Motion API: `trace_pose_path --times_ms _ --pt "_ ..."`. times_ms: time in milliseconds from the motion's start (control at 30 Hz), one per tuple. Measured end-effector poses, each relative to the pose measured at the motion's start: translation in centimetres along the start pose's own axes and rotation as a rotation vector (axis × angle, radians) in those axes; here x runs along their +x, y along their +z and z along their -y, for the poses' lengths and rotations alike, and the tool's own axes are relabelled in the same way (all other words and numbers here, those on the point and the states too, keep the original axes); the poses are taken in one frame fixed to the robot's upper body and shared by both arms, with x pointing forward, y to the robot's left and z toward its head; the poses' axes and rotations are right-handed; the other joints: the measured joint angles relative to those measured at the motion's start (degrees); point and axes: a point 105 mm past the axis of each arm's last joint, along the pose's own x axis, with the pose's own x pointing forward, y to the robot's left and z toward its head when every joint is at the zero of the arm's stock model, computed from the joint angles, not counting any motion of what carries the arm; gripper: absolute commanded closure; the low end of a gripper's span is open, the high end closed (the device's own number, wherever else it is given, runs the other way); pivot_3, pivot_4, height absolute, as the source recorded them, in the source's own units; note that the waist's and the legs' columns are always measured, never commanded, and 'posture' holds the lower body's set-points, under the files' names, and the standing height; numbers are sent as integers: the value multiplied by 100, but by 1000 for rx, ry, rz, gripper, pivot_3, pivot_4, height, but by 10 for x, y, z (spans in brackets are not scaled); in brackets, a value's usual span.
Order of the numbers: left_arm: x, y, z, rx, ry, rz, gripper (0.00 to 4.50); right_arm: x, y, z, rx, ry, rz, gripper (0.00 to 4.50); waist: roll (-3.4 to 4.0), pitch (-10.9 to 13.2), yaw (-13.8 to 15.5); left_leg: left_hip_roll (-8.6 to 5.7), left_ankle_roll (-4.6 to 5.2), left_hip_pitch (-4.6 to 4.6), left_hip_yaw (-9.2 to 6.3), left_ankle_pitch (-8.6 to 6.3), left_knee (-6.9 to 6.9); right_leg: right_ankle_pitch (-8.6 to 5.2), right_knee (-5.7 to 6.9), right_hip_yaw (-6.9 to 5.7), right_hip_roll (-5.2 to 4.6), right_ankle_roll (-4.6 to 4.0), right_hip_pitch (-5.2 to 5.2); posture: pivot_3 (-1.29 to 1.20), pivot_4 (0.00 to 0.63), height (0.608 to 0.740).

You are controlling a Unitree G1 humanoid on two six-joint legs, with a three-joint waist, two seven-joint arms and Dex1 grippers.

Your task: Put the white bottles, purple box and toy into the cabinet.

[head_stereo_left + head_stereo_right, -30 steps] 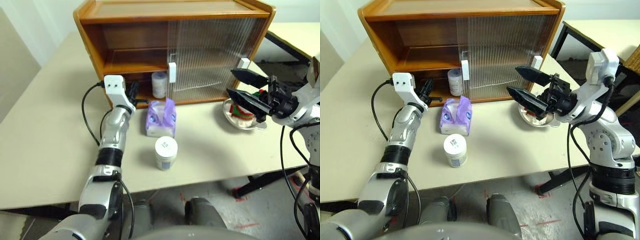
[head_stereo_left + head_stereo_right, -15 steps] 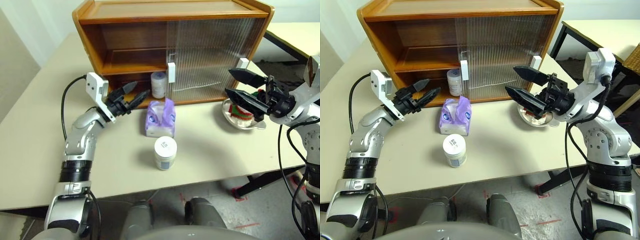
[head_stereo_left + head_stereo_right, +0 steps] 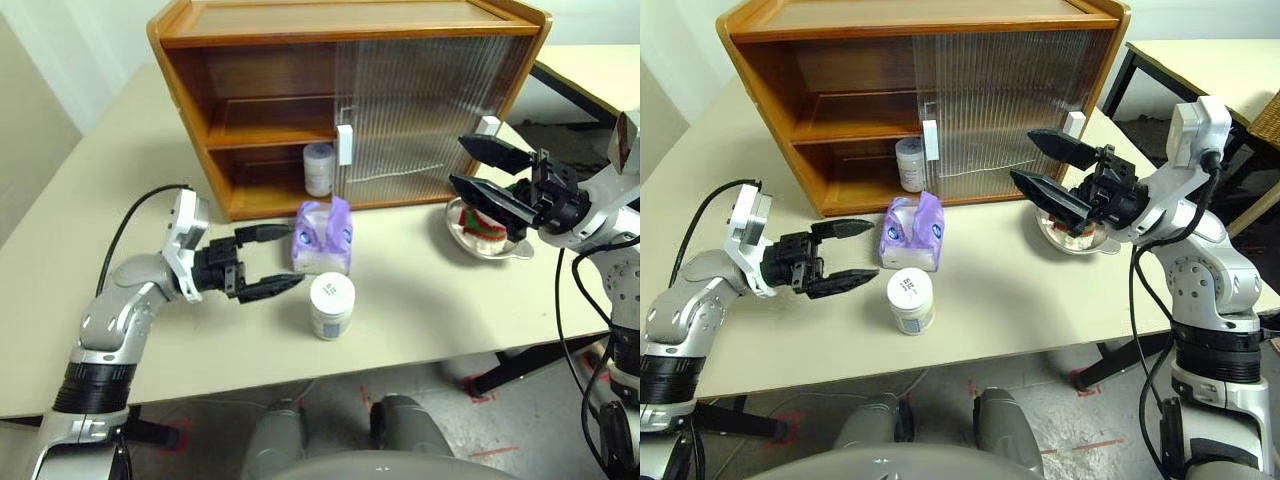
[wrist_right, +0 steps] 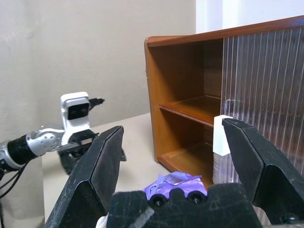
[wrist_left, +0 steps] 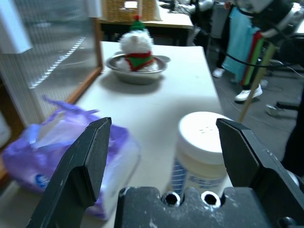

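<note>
One white bottle stands near the table's front, and another white bottle stands on the bottom of the cabinet, beside a door handle. Between them lies the purple box, tissue sticking up. My left gripper is open and empty, level, pointing right, just left of the box and the front bottle. The toy sits in a metal dish at the right, partly hidden in the eye views by my right gripper, which hovers open and empty above it.
Ribbed sliding doors cover the cabinet's right half; its left half stands open with one shelf. A black cable loops from my left wrist. Another table stands at the back right. The table's front edge runs close below the bottle.
My left gripper opened, drew back from the cabinet's lower opening and swung round to point right beside the purple box. The right arm and the objects stayed put.
</note>
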Motion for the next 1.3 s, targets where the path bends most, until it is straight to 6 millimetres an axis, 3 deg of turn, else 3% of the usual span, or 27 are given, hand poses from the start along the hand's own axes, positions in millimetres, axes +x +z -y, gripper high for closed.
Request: trace_pose_path --times_ms 133,700,1000,1067,1300 --pt "4 -3 11 -3 -59 -23 20 0 0 0 0 0 0 0 4 2 -1 0 1 2 1 0 0 0 1 0 0 1 0 0 0 740" --pt "13 -21 13 19 -120 -119 20 0 0 1 -1 -9 0 0 11 6 -4 0 6 1 2 3 0 -5 0 0 0 3 -1 -20 0 740" --pt "7 -54 16 -20 -154 -172 20 -1 3 1 -8 -11 -9 0 19 8 -7 0 5 1 2 3 -1 -10 1 0 -2 -6 -4 -27 0 740" --pt "3 -64 16 -33 -152 -191 20 -1 3 1 -7 -11 -12 0 18 8 -6 0 5 0 2 3 -1 -45 1 0 -3 -67 -4 -30 0 740" --pt "10 -72 21 -37 -185 -182 20 -2 4 1 -10 -13 -14 0 19 8 -8 0 7 0 5 4 -1 -35 3 1 -4 -49 -3 -40 0 740"
